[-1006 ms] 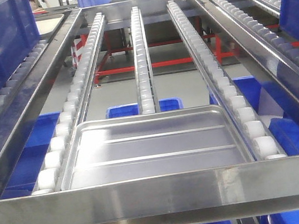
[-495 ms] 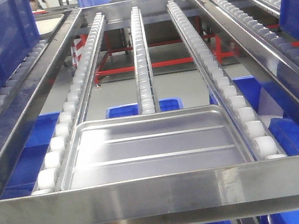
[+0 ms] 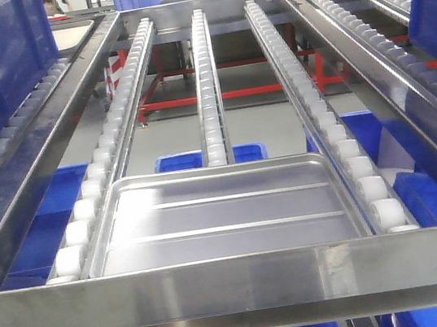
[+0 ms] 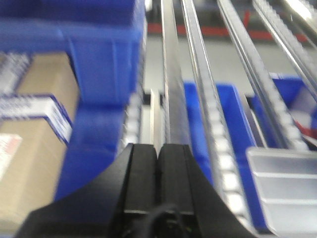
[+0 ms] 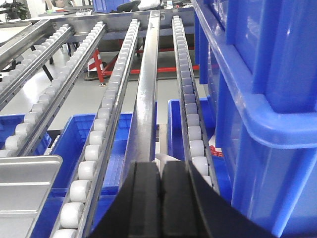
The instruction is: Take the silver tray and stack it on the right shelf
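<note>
silver tray lies on the middle rollers, just behind the front rail. left hand and right hand are pressed together, empty. the grasp looks not yet begun; next, open, take its rim, then right shelf.

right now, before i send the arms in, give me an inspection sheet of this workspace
Surface: roller rack with three lanes of white rollers, closed by a steel front rail.
Job's things: silver tray lies flat on the lanes, its near edge hidden behind the front rail, untouched; right shelf alongside, carrying a large blue bin.
Clutter: blue bins below the lanes; cardboard box in the left wrist view.
Grippers: left pincer shut, holding nothing; right pincer shut, holding nothing; both short of the tray.
Cables: nothing seen.
Surroundings: red frame and grey floor beyond the rack.
</note>
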Tool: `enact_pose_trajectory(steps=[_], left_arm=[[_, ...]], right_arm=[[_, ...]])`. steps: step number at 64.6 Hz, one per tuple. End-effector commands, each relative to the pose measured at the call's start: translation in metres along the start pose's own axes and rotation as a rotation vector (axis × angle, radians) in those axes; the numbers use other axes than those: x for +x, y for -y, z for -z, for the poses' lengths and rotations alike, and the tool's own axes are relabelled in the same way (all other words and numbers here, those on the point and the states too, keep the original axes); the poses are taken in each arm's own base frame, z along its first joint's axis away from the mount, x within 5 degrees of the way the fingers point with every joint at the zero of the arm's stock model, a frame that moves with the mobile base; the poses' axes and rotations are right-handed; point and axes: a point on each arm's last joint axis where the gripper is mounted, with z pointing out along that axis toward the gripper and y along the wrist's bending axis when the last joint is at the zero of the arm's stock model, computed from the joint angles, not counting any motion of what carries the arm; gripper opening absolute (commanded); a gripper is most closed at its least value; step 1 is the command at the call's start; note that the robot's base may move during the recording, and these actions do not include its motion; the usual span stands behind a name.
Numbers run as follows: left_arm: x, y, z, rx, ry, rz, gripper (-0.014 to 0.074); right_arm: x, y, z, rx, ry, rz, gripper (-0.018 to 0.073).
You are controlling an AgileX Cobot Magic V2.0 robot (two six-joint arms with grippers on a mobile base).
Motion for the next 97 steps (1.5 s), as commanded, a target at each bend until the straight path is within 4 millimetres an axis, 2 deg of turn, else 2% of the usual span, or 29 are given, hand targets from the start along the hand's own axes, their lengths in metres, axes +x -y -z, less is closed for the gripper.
enact_pose_trajectory(steps=[1,17,25,31,47,54,58,64,73,84,94,97], left_arm=[[-0.028,0.003,-0.013,0.034,-0.026,0.069,-0.0092],[-0.050,0.007,-0.076,0.078,-0.356,0.099,-0.0092],[-0.052,0.018,-0.110,0.133,-0.465,0.077,-0.0092],[-0.049,0.035,-0.136,0.196,-0.535,0.033,-0.0091],[-0.047,0.086,-0.189,0.330,-0.644,-0.056,-0.0092],[-0.040,0.100,-0.212,0.353,-0.715,-0.065,-0.0092],[-0.040,0.108,-0.223,0.334,-0.771,-0.015,-0.0092],[-0.038,0.119,-0.235,0.249,-0.837,0.088,-0.0091],[-0.033,0.134,-0.247,0.166,-0.871,0.132,-0.0091],[-0.013,0.143,-0.255,0.156,-0.947,0.083,-0.0091],[-0.012,0.145,-0.254,0.155,-0.940,0.049,-0.0090],[-0.009,0.145,-0.255,0.149,-0.949,0.041,-0.0049]], right_arm=[[-0.009,-0.001,0.002,-0.005,0.106,0.010,0.0052],[-0.009,-0.001,0.002,-0.005,0.106,0.010,0.0052],[-0.009,-0.001,0.002,-0.005,0.106,0.010,0.0052],[-0.009,-0.001,0.002,-0.005,0.106,0.010,0.0052],[-0.009,-0.001,0.002,-0.005,0.106,0.010,0.0052],[-0.009,-0.001,0.002,-0.005,0.106,0.010,0.0052],[-0.009,-0.001,0.002,-0.005,0.106,0.010,0.0052],[-0.009,-0.001,0.002,-0.005,0.106,0.010,0.0052],[-0.009,-0.001,0.002,-0.005,0.106,0.010,0.0052],[-0.009,-0.001,0.002,-0.005,0.106,0.010,0.0052],[-0.009,-0.001,0.002,-0.005,0.106,0.010,0.0052],[-0.009,-0.001,0.002,-0.005,0.106,0.010,0.0052]])
